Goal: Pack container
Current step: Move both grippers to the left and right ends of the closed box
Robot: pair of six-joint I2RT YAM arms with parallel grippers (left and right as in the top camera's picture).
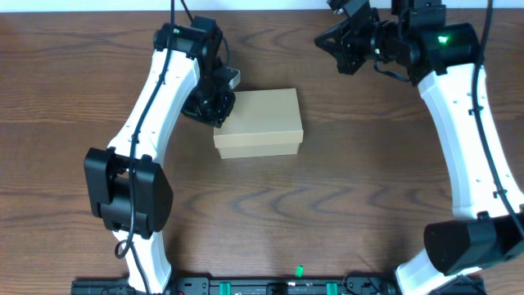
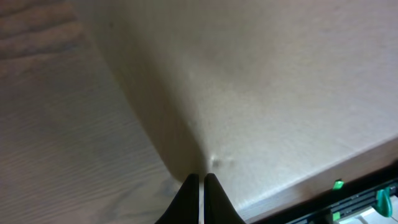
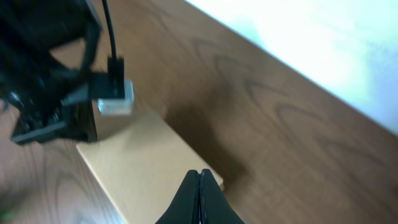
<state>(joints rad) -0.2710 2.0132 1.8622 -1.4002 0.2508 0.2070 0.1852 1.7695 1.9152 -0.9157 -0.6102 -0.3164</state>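
Left end effector [image 1: 214, 108] points downward, its fingers [image 2: 186, 194] squeezed together with only a sliver between the tips. Behind it, the left arm [image 1: 155, 98] runs back long and white. Off to its right, well apart, the right end effector [image 1: 326, 41] is clamped tight too, tips aimed leftward, the right arm [image 1: 463, 123] trailing behind it.

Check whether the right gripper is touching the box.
Apart. Overhead shows bare table between the shut right gripper and the box.
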